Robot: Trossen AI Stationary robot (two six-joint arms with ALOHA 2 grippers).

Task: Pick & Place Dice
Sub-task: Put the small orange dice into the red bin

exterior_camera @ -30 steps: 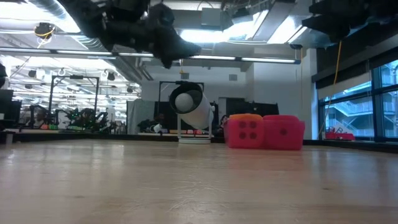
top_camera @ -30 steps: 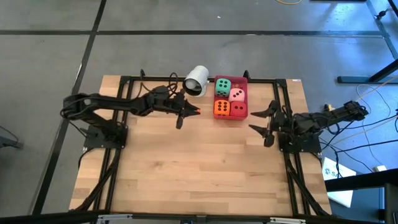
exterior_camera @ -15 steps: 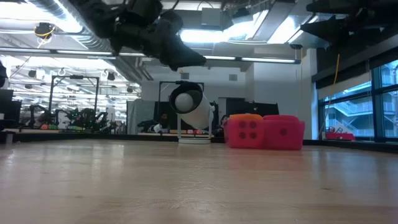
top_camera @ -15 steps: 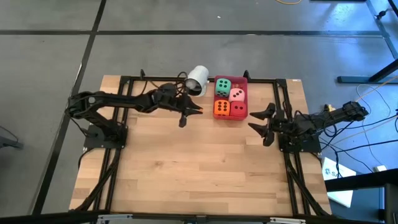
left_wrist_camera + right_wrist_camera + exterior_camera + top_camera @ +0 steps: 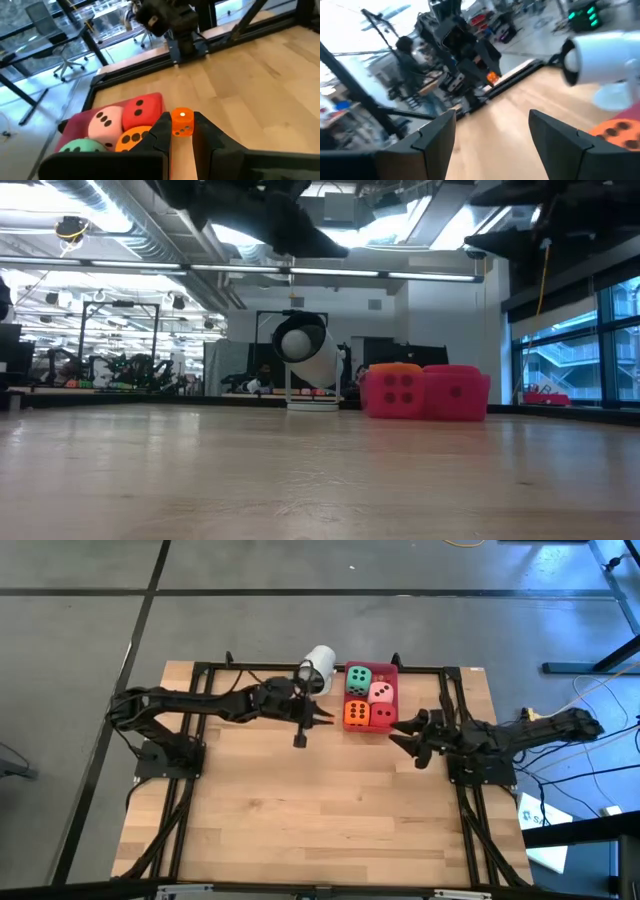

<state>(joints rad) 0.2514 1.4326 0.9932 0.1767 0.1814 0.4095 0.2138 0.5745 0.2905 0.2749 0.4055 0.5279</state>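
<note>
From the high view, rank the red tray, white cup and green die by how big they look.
1. red tray, clearly largest.
2. white cup, on its side, partly under the left arm.
3. green die, smallest.
All sit at about the same height, so nearness barely matters.

Left arm [image 5: 190, 705]: matte black, slender jointed links on a black base block.
Right arm [image 5: 520, 735]: same black build; cables trail beside its base.
Left gripper [image 5: 182, 137]: two dark, angular, wedge-shaped fingers.
Right gripper [image 5: 492, 135]: two broad dark fingers with bevelled edges.
</note>
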